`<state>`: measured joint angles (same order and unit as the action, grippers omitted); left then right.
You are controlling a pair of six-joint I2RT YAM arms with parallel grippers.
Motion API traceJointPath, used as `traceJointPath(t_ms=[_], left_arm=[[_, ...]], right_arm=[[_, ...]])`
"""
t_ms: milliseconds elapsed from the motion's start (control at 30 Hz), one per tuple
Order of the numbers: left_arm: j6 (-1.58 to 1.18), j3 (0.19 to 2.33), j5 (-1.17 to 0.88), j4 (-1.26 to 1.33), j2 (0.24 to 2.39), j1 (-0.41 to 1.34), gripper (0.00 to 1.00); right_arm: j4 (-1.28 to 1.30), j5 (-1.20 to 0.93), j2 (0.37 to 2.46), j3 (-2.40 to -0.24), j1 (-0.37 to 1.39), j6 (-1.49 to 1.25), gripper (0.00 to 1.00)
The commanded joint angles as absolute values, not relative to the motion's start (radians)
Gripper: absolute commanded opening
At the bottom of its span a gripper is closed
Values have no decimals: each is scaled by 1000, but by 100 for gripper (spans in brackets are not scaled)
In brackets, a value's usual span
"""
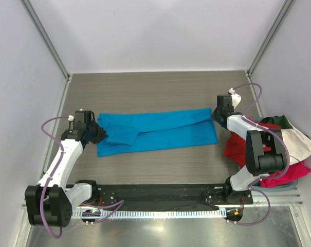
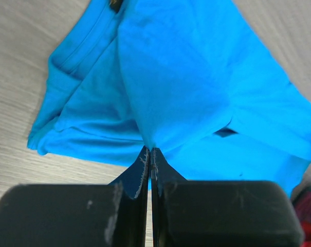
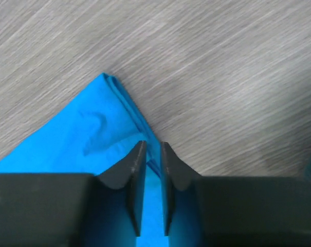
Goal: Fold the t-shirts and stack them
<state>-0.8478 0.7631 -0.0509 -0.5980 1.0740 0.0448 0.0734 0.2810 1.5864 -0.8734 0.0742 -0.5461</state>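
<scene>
A bright blue cloth t-shirt (image 1: 160, 132) lies at centre, folded lengthwise into a long band running 9 to 3 o'clock. At 4 o'clock, a crumpled red cloth t-shirt (image 1: 236, 149), dark green t-shirt (image 1: 279, 122) and white t-shirt (image 1: 296, 144) are heaped together.

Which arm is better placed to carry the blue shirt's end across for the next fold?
Right, probably. The left pincer is shut on a lifted fold of the blue shirt; the right pincer sits over the flat right-end corner, grip unclear.
</scene>
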Motion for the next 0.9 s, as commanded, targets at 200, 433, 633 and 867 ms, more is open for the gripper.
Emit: traceJointPath(t_ms=[200, 433, 633, 867], left_arm=[[-827, 690, -67, -595, 1049, 40, 0], [-818, 663, -46, -600, 993, 38, 0], [-816, 669, -49, -594, 1020, 40, 0], [-816, 689, -34, -577, 1034, 40, 0]], right_arm=[[5, 400, 1471, -825, 98, -545, 66], [72, 201, 1394, -865, 288, -563, 54], [52, 91, 1459, -888, 547, -724, 40], [21, 95, 1626, -1020, 788, -857, 37]])
